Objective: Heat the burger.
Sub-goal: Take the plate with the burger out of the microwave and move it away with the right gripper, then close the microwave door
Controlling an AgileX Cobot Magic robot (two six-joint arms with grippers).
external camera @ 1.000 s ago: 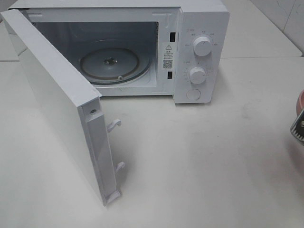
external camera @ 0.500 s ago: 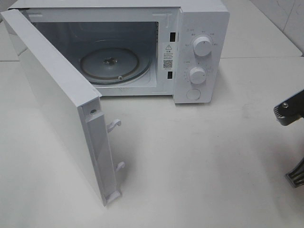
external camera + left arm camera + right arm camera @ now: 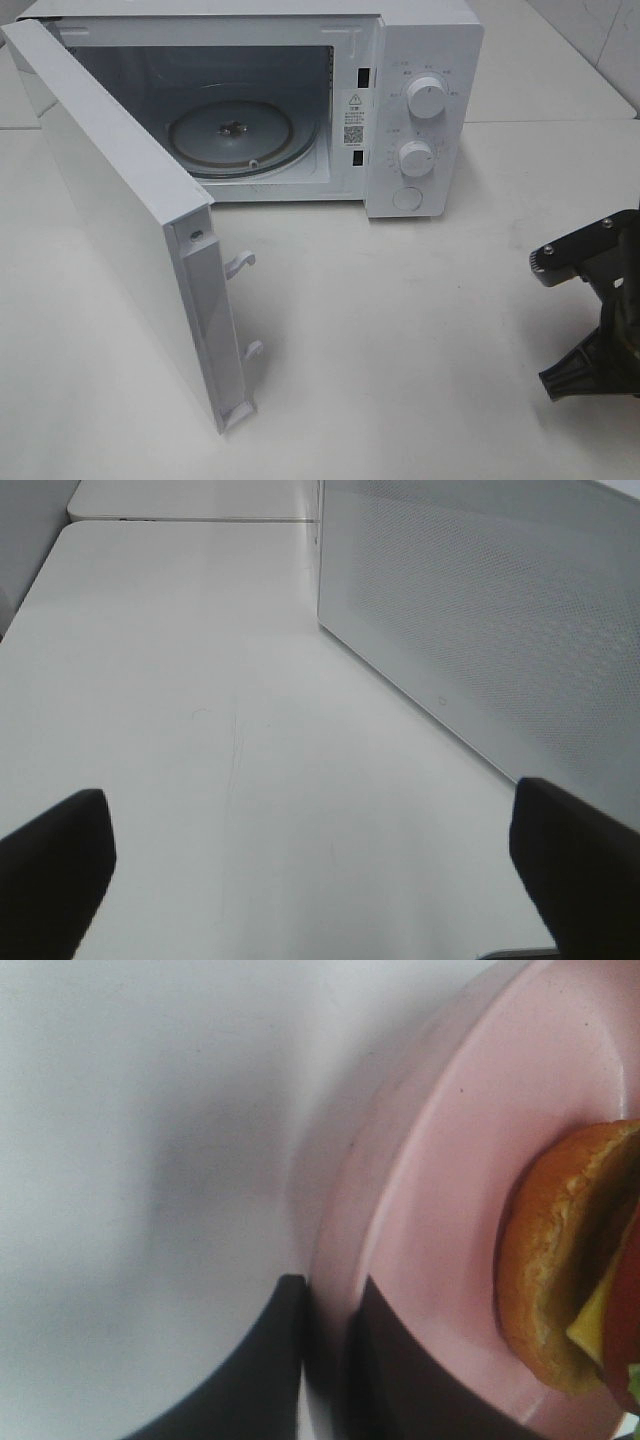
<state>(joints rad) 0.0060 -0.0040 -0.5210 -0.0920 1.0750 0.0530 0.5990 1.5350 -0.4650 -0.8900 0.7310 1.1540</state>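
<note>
The burger (image 3: 560, 1260) lies on a pink plate (image 3: 450, 1160); only its golden bun and a bit of yellow and red filling show at the edge of the right wrist view. My right gripper (image 3: 330, 1285) is shut on the plate's rim, one dark finger on each side. In the high view only the right arm (image 3: 600, 320) shows at the right edge; plate and burger are hidden there. My left gripper (image 3: 310, 810) is open and empty, low over the table beside the microwave door (image 3: 480, 630).
The white microwave (image 3: 420, 100) stands at the back with its door (image 3: 130, 220) swung wide open towards the front left. Its glass turntable (image 3: 235, 135) is bare. White table (image 3: 400, 340) lies between the arm and the microwave.
The right arm has moved in from the right edge, further left and lower in the high view. The pink plate edge seen a second ago is now hidden. The microwave has not moved.
</note>
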